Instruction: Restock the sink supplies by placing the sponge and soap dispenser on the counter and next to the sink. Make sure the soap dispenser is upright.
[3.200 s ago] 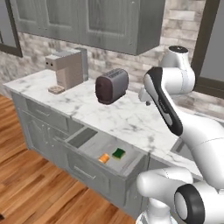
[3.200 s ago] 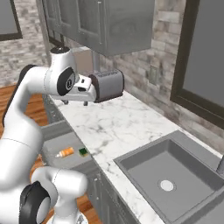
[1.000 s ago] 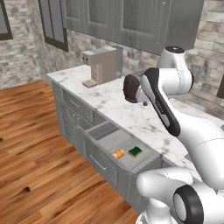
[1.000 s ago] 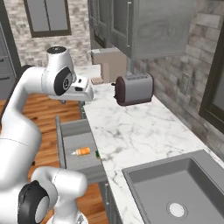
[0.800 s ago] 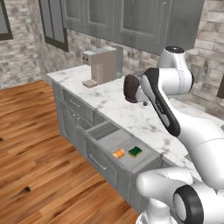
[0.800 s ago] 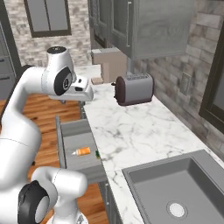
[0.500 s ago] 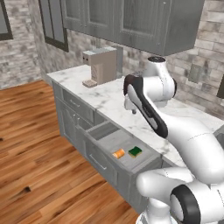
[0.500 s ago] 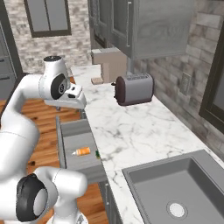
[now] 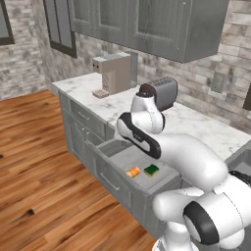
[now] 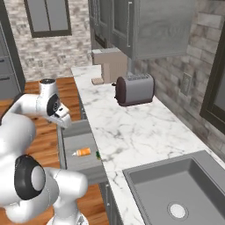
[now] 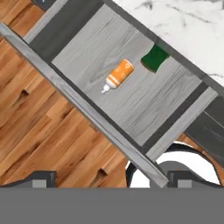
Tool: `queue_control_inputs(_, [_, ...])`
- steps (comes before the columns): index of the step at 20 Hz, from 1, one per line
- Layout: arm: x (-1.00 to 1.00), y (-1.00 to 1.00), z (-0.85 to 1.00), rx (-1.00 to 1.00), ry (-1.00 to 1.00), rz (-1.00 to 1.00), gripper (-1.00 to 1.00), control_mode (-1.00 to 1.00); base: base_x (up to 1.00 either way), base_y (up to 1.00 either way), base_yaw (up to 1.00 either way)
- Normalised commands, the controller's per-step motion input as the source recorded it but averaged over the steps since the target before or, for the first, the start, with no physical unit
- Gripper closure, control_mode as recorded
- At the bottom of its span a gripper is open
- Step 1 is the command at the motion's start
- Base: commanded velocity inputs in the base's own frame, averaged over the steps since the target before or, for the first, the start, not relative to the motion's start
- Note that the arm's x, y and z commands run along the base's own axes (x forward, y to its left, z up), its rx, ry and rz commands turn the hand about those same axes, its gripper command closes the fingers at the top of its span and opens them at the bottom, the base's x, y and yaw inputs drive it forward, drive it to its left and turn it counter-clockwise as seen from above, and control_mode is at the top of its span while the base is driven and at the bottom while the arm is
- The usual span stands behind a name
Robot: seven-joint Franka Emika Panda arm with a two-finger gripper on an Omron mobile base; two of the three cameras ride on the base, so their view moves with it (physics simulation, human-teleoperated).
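The soap dispenser (image 11: 118, 75), a small orange bottle with a white pump, lies on its side in the open drawer (image 11: 87, 48). The green sponge (image 11: 155, 58) lies flat beside it, close to the counter (image 11: 183, 17) edge. My gripper (image 11: 113, 178) hangs above the drawer's front, open wide, with nothing between its fingertips (image 11: 41, 178). Both base views also show the soap dispenser (image 9: 133, 171) (image 10: 82, 152) and sponge (image 9: 151, 170) (image 10: 97, 154) in the drawer, below the bent arm. The sink (image 10: 145, 176) is sunk into the counter (image 10: 127, 127) further right.
A dark toaster (image 9: 159, 93) (image 10: 134, 89) and a coffee machine (image 9: 115, 72) (image 10: 110, 65) stand at the back of the counter. Grey wall cabinets hang above. The wooden floor (image 9: 44, 186) lies in front of the open drawer (image 9: 117, 152).
The base drove earlier, then stood still over the last second. The arm swung down from above the counter until the hand hung over the open drawer. The gripper stayed open.
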Motion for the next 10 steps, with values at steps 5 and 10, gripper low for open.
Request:
queue_control_inputs(5, [0.22, 0.37, -0.89, 0.01, 0.01, -0.22, -1.00, -1.00, 0.00, 0.00, 0.00])
queue_control_inputs(10, [0.21, -0.25, -0.40, 0.04, 0.03, -0.08, -1.00, -1.00, 0.00, 0.00, 0.00])
